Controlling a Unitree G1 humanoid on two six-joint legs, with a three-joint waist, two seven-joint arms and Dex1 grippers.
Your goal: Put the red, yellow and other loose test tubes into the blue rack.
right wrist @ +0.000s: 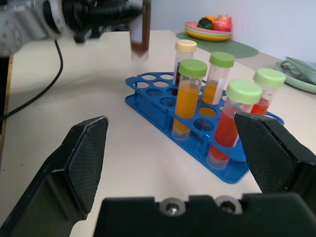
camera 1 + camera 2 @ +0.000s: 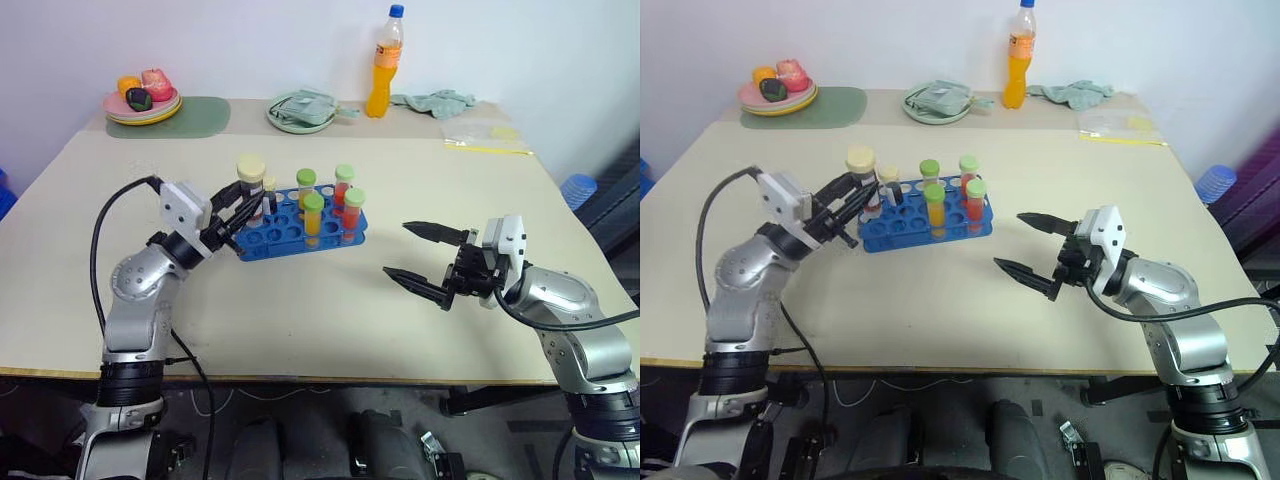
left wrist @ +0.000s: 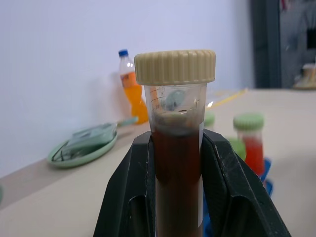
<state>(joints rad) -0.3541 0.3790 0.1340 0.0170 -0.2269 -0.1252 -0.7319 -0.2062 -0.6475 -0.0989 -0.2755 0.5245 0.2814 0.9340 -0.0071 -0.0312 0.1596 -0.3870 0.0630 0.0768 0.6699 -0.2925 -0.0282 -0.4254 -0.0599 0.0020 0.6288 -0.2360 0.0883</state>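
Observation:
The blue rack (image 2: pixel 270 240) stands mid-table with several capped tubes upright in it: green-capped ones with yellow liquid (image 2: pixel 313 215) and with red liquid (image 2: pixel 353 212), plus a small cream-capped one (image 2: pixel 270 187). My left gripper (image 2: pixel 243 212) is shut on a cream-capped test tube of dark red liquid (image 3: pixel 177 148). It holds the tube upright just above the rack's left end. My right gripper (image 2: pixel 396 249) stands open to the right of the rack, above the table, with nothing between its fingers.
Along the far edge are a plate of fruit (image 2: pixel 142 101) on a green mat (image 2: pixel 195 118), a green plate with a cloth (image 2: pixel 300 112), an orange drink bottle (image 2: pixel 385 62), a crumpled cloth (image 2: pixel 435 100) and a plastic bag (image 2: pixel 487 131).

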